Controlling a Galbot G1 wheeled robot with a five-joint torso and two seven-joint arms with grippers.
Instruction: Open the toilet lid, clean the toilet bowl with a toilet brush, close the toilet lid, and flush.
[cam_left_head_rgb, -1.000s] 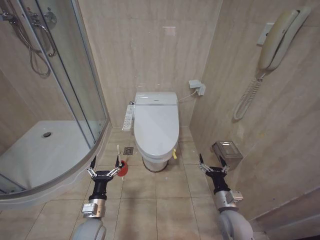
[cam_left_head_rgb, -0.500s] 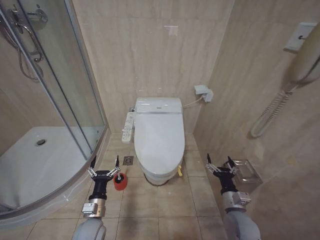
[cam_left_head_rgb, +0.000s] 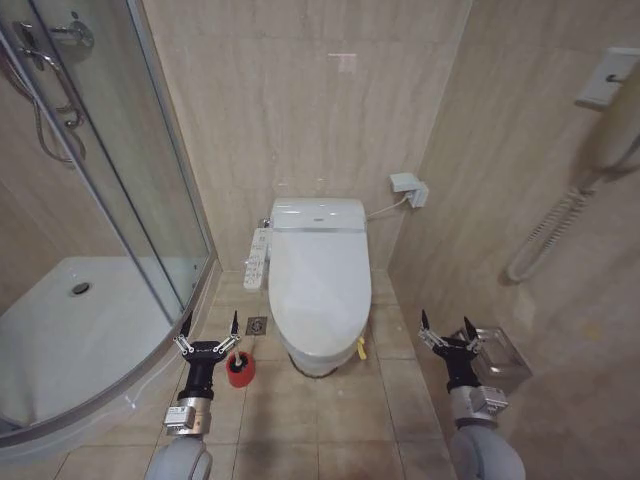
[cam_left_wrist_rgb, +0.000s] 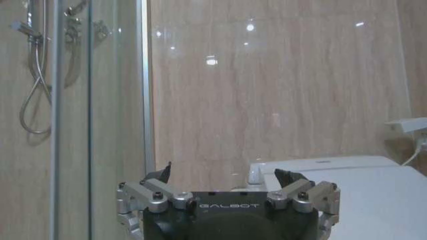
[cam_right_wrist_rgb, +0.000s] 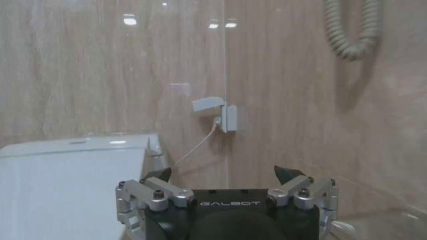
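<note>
Closed and glossy white, toilet lid (cam_left_head_rgb: 320, 285) down over the toilet bowl (cam_left_head_rgb: 318, 358), hiding the basin; yellow strap (cam_left_head_rgb: 361, 347) at its front right edge. Left of the bowl's base, on the floor tiles, red holder cup (cam_left_head_rgb: 240, 369) carrying the toilet brush (cam_left_head_rgb: 238, 352), handle partly masked by the left gripper (cam_left_head_rgb: 209, 329), fingers spread, empty. Right of the bowl, right gripper (cam_left_head_rgb: 448, 333), likewise spread, empty.

Toilet lid (cam_left_head_rgb: 320, 283) lying shut on the toilet bowl (cam_left_head_rgb: 318, 357) against the back wall, button panel (cam_left_head_rgb: 257, 258) sitting on its left, toilet brush (cam_left_head_rgb: 239, 366) standing left of the bowl, shower enclosure (cam_left_head_rgb: 90, 300) standing farther left, left gripper (cam_left_head_rgb: 210, 331) and right gripper (cam_left_head_rgb: 447, 331) flanking the bowl in front
</note>
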